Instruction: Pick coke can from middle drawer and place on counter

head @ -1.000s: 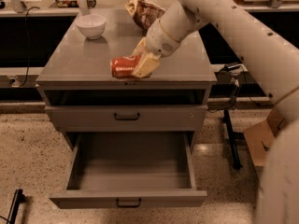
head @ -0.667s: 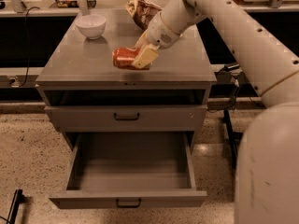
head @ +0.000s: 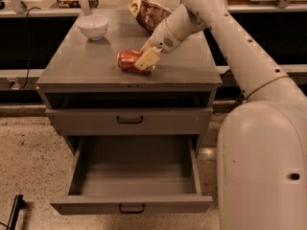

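Coke can (head: 127,60) lying on its side on the counter (head: 72,71), about midway between the left and right edges and nearer the front edge than the back. End effector (head: 147,61) at the can's right end, opening around it: one pale finger (head: 147,58) across the near side, the other hidden behind. Can low against the surface; resting on it. Arm (head: 211,18) reaching in from beyond the right edge. White bowl (head: 93,26) near the back left corner, well apart from the can. Brown snack bag (head: 149,12) at the back edge, right of centre, close behind the arm. Below the front edge, a closed drawer (head: 86,121) with a dark handle, and under it the middle drawer (head: 96,204), pulled out.
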Controlling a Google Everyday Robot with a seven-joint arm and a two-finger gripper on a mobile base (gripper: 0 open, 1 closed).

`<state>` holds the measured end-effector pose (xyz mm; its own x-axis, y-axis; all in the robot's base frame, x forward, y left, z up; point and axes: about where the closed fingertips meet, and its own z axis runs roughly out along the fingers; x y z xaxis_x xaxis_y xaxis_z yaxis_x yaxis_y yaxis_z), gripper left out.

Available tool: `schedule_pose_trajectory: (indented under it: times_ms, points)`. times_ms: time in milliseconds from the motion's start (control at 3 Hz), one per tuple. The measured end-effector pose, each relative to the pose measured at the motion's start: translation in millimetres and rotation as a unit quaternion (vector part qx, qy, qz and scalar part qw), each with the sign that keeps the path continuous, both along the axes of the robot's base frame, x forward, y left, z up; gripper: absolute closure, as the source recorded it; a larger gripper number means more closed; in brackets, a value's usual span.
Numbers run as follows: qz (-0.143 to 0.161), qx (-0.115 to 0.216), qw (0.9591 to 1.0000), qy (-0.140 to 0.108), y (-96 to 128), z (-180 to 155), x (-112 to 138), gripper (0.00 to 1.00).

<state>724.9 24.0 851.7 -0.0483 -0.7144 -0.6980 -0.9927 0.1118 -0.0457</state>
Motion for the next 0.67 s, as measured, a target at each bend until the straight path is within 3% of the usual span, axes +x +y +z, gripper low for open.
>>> schedule_pose_trajectory:
  times_ms: [667]
  points:
    - [0.003,0.001,1.0,0.001,5.0,-4.5,1.3,0.13]
